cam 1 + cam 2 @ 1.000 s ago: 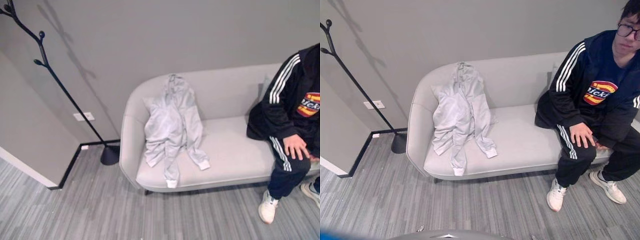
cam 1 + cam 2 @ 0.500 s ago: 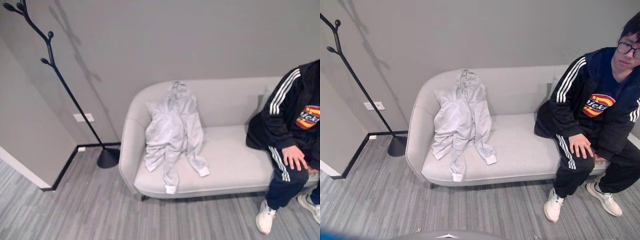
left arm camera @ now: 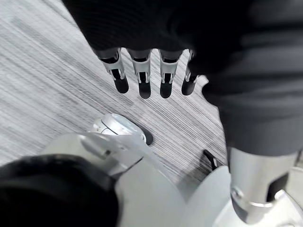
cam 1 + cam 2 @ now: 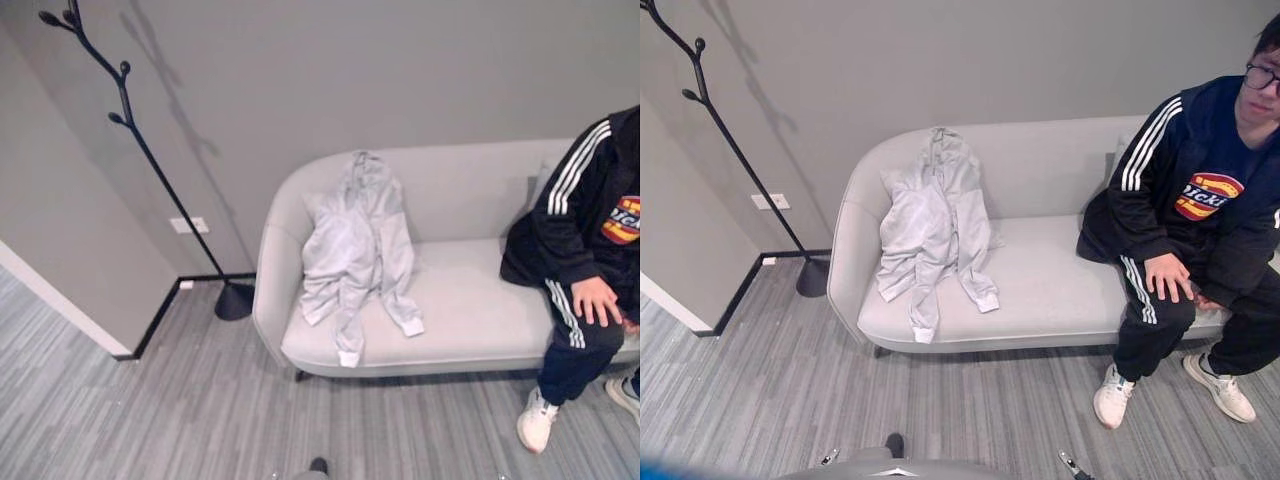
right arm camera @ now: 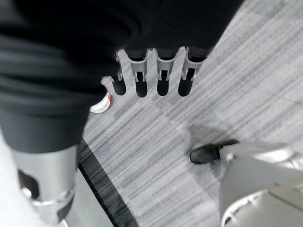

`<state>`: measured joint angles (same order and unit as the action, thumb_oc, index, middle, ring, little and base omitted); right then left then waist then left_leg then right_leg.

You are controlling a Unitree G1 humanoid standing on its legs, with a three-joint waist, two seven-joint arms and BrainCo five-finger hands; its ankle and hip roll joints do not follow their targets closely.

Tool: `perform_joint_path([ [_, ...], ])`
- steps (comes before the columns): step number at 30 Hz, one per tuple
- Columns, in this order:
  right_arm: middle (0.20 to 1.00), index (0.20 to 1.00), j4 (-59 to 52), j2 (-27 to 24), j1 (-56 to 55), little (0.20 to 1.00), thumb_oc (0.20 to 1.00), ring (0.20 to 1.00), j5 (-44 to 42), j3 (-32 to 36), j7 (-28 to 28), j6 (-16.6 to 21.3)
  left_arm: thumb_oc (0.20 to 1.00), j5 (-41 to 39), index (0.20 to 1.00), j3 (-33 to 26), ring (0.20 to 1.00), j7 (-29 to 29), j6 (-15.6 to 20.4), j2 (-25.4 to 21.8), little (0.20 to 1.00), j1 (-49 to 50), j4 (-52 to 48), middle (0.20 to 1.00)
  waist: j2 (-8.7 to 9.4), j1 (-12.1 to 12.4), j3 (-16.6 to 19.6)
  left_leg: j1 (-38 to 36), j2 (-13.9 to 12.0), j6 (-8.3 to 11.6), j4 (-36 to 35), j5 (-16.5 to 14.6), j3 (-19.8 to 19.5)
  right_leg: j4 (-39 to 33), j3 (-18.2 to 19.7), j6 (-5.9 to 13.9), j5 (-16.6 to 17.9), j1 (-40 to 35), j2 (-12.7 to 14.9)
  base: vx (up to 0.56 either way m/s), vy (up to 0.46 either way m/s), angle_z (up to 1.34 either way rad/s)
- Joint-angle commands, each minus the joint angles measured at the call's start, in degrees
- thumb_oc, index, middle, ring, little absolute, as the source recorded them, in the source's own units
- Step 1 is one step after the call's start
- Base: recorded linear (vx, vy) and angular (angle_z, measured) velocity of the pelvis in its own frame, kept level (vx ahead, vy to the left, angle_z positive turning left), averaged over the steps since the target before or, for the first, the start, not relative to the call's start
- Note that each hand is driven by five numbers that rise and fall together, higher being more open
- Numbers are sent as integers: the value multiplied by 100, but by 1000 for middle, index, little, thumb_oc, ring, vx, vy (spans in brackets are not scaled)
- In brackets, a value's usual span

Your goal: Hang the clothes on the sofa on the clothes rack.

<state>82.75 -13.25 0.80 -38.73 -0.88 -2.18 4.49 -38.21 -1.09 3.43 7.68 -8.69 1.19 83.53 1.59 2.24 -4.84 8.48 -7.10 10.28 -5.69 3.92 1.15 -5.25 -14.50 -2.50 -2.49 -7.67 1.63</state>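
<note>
A light grey hooded jacket lies spread over the left part of a pale grey sofa, its hood up on the backrest and its sleeves hanging to the seat's front edge. A black branch-shaped clothes rack stands left of the sofa against the wall, its round base on the floor. My left hand hangs over the striped floor with straight fingers and holds nothing. My right hand hangs the same way, open, far from the jacket.
A person in a dark tracksuit sits on the right end of the sofa, feet on the floor. A wall corner juts out at the left. Grey striped carpet lies between me and the sofa.
The camera has moved, so the sofa, the rack and the person sit a little differently in the picture. The jacket lies as it did.
</note>
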Motion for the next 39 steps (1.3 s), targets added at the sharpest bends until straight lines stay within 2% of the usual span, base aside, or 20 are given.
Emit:
perform_joint_path([
  [1,1000,1000,-415,-65,308,1000,1000,1000,161,-197,-102,258,1000,-334,1000,-13,1000,-102,188,115,1000,-53,-192,1000,-15,156,9,809,176,-367,812,474,445,263,239,336,-1057,-913,-105,214,87,0],
  [6,1000,1000,-512,81,363,1000,1000,1000,441,-350,-73,234,1000,-91,1000,-80,1000,-105,135,50,1000,3,-32,1000,59,292,269,700,262,-511,942,524,350,313,413,484,-1149,-1163,55,353,172,-72],
  [7,1000,1000,-546,185,328,1000,1000,1000,566,-480,5,201,1000,67,1000,-71,1000,-101,168,-15,1000,5,-26,1000,182,323,386,694,319,-589,1088,434,430,315,436,593,-1061,-1171,222,211,96,-70],
  [13,1000,1000,-801,281,408,1000,1000,1000,777,-680,44,264,1000,627,1000,277,1000,-130,223,-159,1000,-138,-194,1000,427,370,547,649,567,-844,1258,41,744,775,486,936,-735,-931,653,267,200,-10],
  [14,1000,1000,-875,281,460,1000,1000,1000,916,-752,28,266,1000,923,1000,479,1000,-160,228,-187,1000,-236,-267,1000,467,348,539,595,675,-978,1332,-177,797,1256,442,1067,-543,-696,779,196,218,-21],
  [15,1000,1000,-875,279,460,1000,1000,1000,916,-752,28,266,1000,923,1000,479,1000,-160,228,-185,1000,-236,-267,1000,457,352,556,613,662,-977,1327,-168,797,1252,449,1063,-532,-674,767,271,382,-18],
  [16,1000,1000,-1033,285,535,1000,1000,1000,1076,-863,-7,289,1000,1110,1000,667,1000,-208,239,-241,1000,-349,-382,1000,425,263,410,334,836,-1262,1333,-481,802,2640,409,1191,175,-90,952,136,232,-6],
  [17,1000,1000,-1033,283,536,1000,1000,1000,1076,-863,-7,289,1000,1110,1000,667,1000,-208,239,-239,1000,-351,-381,1000,415,267,421,346,823,-1260,1327,-472,802,2631,413,1187,189,-75,939,168,306,-10],
  [19,1000,1000,-1200,298,595,1000,1000,1000,1117,-919,-54,314,1000,1133,1000,753,1000,-220,206,-263,1000,-387,-438,1000,311,192,221,79,876,-1445,1353,-645,787,3507,267,1225,750,233,1159,56,152,2],
  [22,1000,1000,-1599,335,530,1000,1000,1000,1283,-1043,-104,349,1000,1175,1000,784,1000,-221,150,-274,1000,-352,-425,1000,147,98,84,-425,896,-1558,1259,-892,690,4268,-5,1177,647,668,1420,230,172,12],
  [23,1000,1000,-1884,310,460,1000,1000,1000,1384,-1095,-158,350,1000,1181,1000,756,1000,-222,146,-284,1000,-315,-430,1000,85,50,59,-574,846,-1559,1128,-835,683,4236,-159,1012,473,823,1441,128,62,10],
  [25,1000,1000,-2140,283,429,1000,1000,1000,1445,-1132,-189,351,1000,1199,1000,744,1000,-213,144,-285,1000,-286,-431,1000,58,9,47,-673,836,-1526,1070,-838,655,4037,-218,966,336,910,1427,178,-38,9],
  [26,1000,1000,-3438,62,313,1000,1000,1000,1938,-1211,-410,342,1000,1290,1000,717,1000,-249,148,-229,1000,-180,-451,1000,-14,-115,-81,-924,746,-1365,935,-935,540,2790,-310,871,-59,1198,1398,348,-212,-15],
  [28,1000,1000,-4713,-246,247,1000,1000,1000,3253,-1170,-887,82,1000,1431,1000,648,1000,-415,154,-111,1000,-161,-595,1000,64,-243,-214,-1197,750,-1185,848,-1128,353,816,-127,1200,610,1371,1518,369,-273,7],
  [29,1000,1000,-4829,-328,320,1000,1000,1000,3589,-1170,-978,25,1000,1464,1000,632,1000,-464,182,-91,1000,-194,-623,1000,87,-268,-242,-1284,742,-1140,832,-1198,304,542,-88,1300,789,1517,1583,297,-167,41],
  [34,1000,1000,-4917,-476,562,1000,1000,1000,4027,-1073,-1212,-134,1000,1513,1000,602,1000,-502,163,-74,1000,-221,-721,1000,122,-337,-331,-1712,631,-1002,769,-1432,90,122,104,1487,1196,1685,1611,269,-115,35],
  [35,1000,1000,-4923,-511,546,1000,1000,1000,4256,-1036,-1338,-200,1000,1540,1000,546,1000,-544,171,-81,1000,-176,-729,1000,239,-330,-259,-1920,674,-942,719,-1605,-116,72,280,1503,1287,1534,1625,602,-255,95],
  [36,1000,1000,-4613,-530,643,1000,1000,1000,4387,-1075,-1464,-231,1000,1501,1000,516,1000,-583,180,-59,1000,-153,-680,1000,283,-354,-168,-2187,503,-879,631,-1690,-234,305,366,1539,1394,1536,1570,472,-201,99],
  [38,1000,1000,-4433,-527,657,1000,1000,1000,4430,-1097,-1530,-280,1000,1429,1000,487,1000,-633,157,-49,1000,-123,-673,1000,273,-348,-105,-2239,386,-841,647,-1713,-314,453,432,1484,1291,1577,1466,339,-201,79],
  [39,1000,1000,-4177,-553,741,1000,1000,1000,4389,-1112,-1599,-311,1000,1305,1000,497,1000,-688,170,-8,1000,-54,-732,1000,200,-345,-13,-2233,150,-752,659,-1723,-474,669,387,1379,1097,1638,1285,372,-255,42],
])
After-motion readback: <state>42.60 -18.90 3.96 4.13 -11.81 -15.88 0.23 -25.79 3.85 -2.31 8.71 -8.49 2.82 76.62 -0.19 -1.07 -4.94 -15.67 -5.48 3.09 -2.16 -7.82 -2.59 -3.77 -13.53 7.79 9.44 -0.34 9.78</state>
